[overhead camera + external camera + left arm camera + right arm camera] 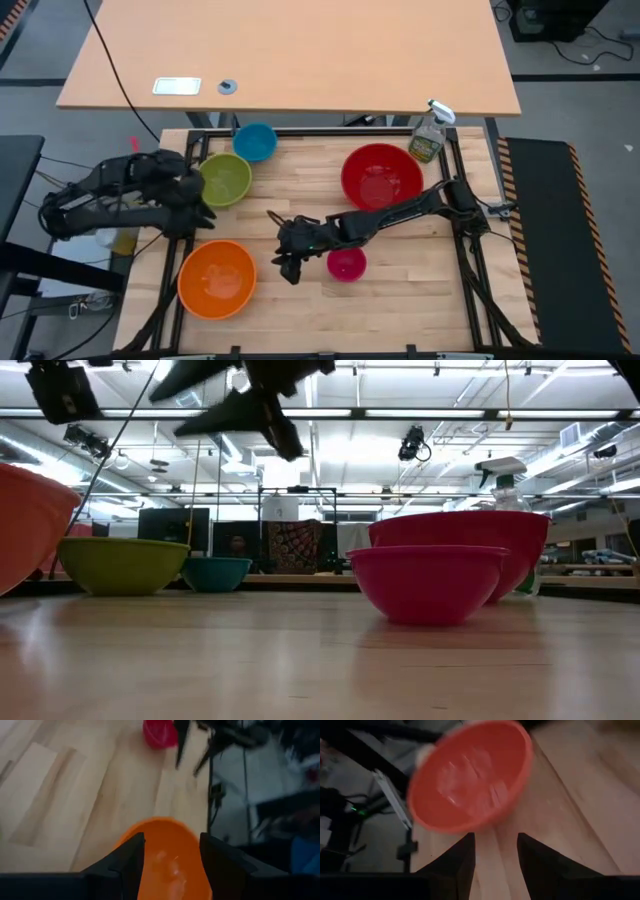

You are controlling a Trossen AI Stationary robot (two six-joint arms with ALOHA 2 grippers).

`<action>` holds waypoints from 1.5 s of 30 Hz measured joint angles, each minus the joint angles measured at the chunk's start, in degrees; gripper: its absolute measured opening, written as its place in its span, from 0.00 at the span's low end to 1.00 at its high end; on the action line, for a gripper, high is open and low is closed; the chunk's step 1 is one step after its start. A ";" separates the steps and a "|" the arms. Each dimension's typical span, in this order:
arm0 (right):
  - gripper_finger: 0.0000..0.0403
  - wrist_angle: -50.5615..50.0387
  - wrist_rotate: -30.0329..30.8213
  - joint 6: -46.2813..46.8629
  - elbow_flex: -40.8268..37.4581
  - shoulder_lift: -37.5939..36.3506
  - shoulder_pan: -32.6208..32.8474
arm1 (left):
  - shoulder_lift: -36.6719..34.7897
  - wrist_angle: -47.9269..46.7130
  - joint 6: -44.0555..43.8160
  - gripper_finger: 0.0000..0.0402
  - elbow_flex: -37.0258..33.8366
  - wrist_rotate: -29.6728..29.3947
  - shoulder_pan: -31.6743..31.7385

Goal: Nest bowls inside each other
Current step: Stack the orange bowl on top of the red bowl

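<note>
Five bowls stand apart on their bases on the wooden table: an orange bowl (216,279) near left, a green bowl (225,180), a small blue bowl (255,141) at the far left, a large red bowl (381,177) and a small pink bowl (346,264). My left gripper (204,213) hovers open between the green and orange bowls, and its wrist view shows the orange bowl (167,855) beyond its fingers. My right gripper (284,264) hangs open above the table between the orange and pink bowls, facing the orange bowl (470,775). Nothing is between either pair of fingers.
A spray bottle (430,133) stands at the table's far right corner. A tan desk (300,50) lies beyond the far edge. Bare wood (420,300) shows at the near right. Black frame rails run along the table's edges.
</note>
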 joint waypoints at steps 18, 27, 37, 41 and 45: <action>0.48 -6.95 -4.60 -2.72 -0.77 0.00 -1.37 | 24.14 -1.17 15.30 0.48 -0.78 -16.72 -25.78; 0.48 -8.30 -3.17 -6.07 -0.77 -0.02 0.72 | 21.77 4.02 8.91 0.48 -9.88 -23.78 -27.39; 0.48 -7.50 -3.19 -7.39 -0.77 -0.02 0.84 | 22.24 5.05 7.52 0.48 -13.92 -24.74 -27.44; 0.48 -6.46 -3.21 -7.99 -0.77 -0.02 0.79 | 24.08 4.59 4.35 0.41 -13.90 -23.21 -27.44; 0.48 -5.83 -3.21 -8.17 -0.77 -0.02 0.54 | 26.74 4.24 2.74 0.24 -13.90 -23.08 -27.44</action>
